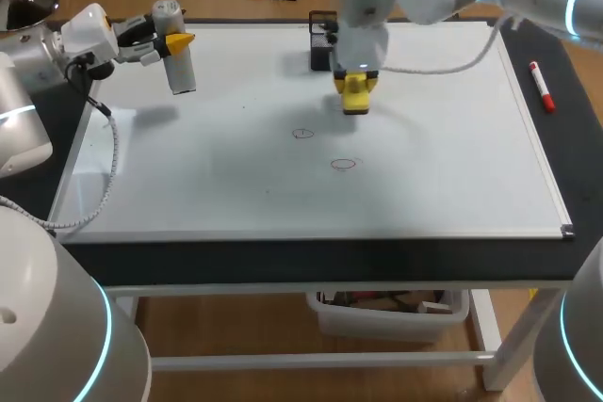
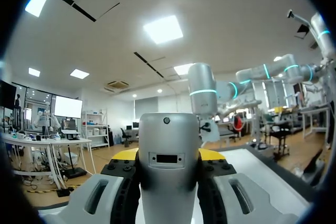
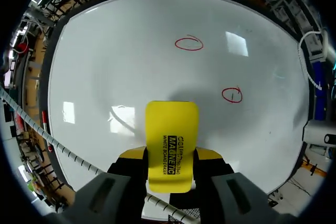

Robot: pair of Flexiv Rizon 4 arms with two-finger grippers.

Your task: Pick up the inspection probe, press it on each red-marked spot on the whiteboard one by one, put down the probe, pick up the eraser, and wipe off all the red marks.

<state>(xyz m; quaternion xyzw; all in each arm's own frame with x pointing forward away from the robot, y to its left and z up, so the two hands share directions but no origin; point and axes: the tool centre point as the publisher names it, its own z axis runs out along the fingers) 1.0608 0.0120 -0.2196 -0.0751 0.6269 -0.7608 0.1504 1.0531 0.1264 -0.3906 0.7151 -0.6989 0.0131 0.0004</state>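
Observation:
The grey cylindrical probe (image 1: 177, 56) hangs upright over the whiteboard's (image 1: 433, 157) far left corner, with my left gripper (image 1: 175, 41) shut on it. In the left wrist view the probe (image 2: 169, 166) fills the space between the yellow-tipped fingers (image 2: 125, 155). My right gripper (image 1: 355, 89) holds the yellow eraser (image 1: 355, 99) just above the board's far middle. Two red circles (image 1: 302, 134) (image 1: 344, 164) are drawn nearer the front. In the right wrist view the eraser (image 3: 171, 145) points toward both circles (image 3: 189, 43) (image 3: 232, 95), well short of them.
A red marker (image 1: 541, 85) lies on the dark table strip right of the whiteboard. A black holder (image 1: 322, 40) stands at the board's far edge behind my right gripper. A cable (image 1: 111, 162) hangs from my left arm over the board's left edge.

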